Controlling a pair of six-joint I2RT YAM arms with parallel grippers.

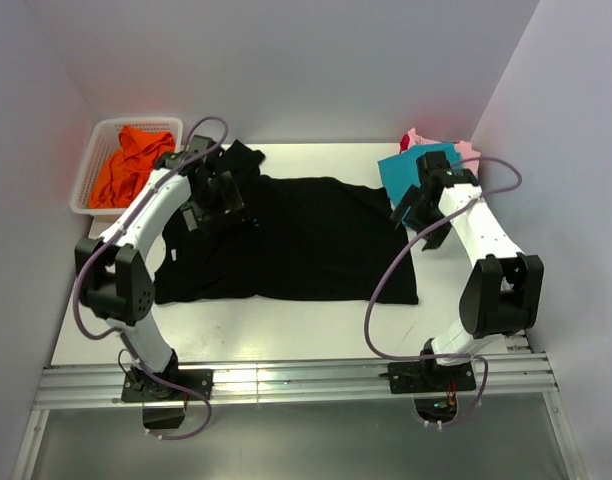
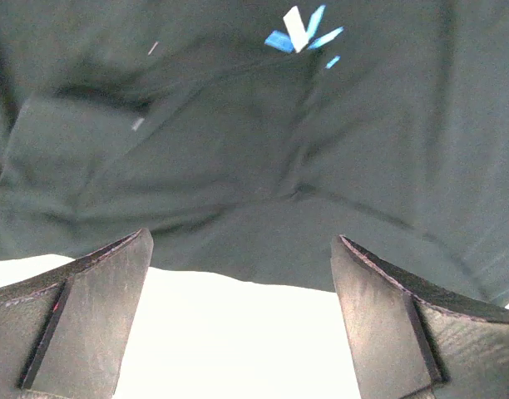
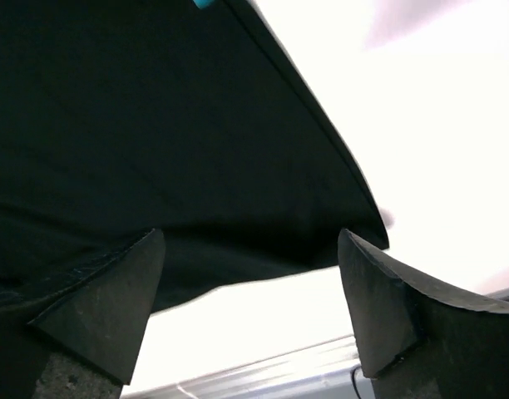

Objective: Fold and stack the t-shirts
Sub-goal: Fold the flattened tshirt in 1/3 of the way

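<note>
T-shirt, the black one, lies spread on the worktop so I can fold it; my left pincer and right pincer gape above it (nothing gripped).

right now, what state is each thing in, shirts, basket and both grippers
black t-shirt: spread flat on the table, logo up
teal t-shirt: folded, far right corner
pink t-shirt: mostly hidden beneath or behind the teal one
orange t-shirt: crumpled in the basket
basket: upright, far left corner
left gripper: open, empty, over the black t-shirt
right gripper: open, empty
</note>
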